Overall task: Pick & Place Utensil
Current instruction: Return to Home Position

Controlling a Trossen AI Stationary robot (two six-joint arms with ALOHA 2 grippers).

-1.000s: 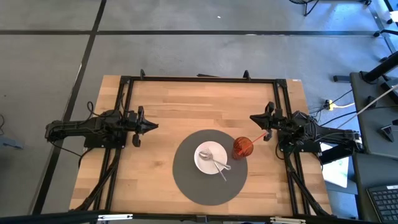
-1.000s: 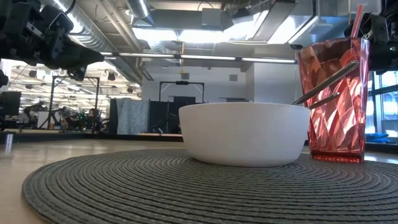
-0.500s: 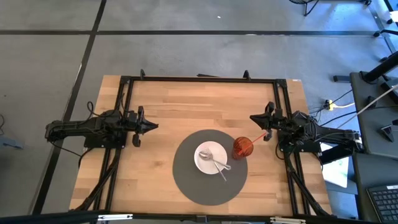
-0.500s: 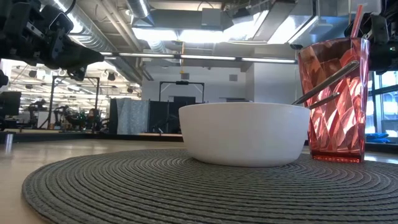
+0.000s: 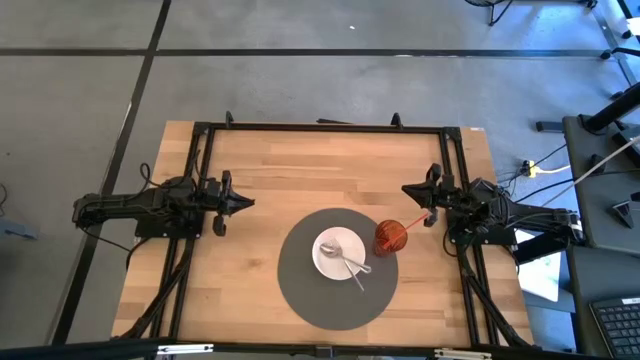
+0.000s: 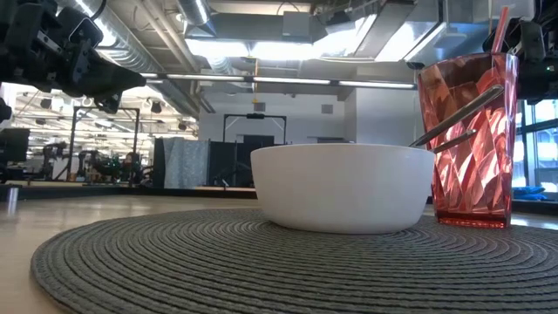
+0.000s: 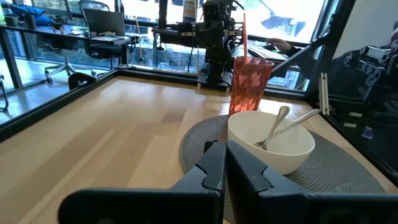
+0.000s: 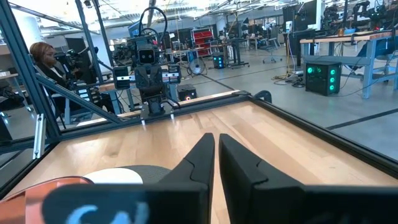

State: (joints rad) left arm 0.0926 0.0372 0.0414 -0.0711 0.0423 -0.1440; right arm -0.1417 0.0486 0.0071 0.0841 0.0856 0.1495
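Both closed on nothing: left hand [image 5: 248, 203], right hand [image 5: 406, 188]

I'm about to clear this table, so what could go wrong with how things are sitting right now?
1. The orange straw leans out of the orange glass toward the right arm. Its tip ends close to the parked right gripper, so a move there might snag it and tip the glass.
2. The utensils have handles overhanging the white bowl, so a bump could flip them out.
The left gripper is parked well away.
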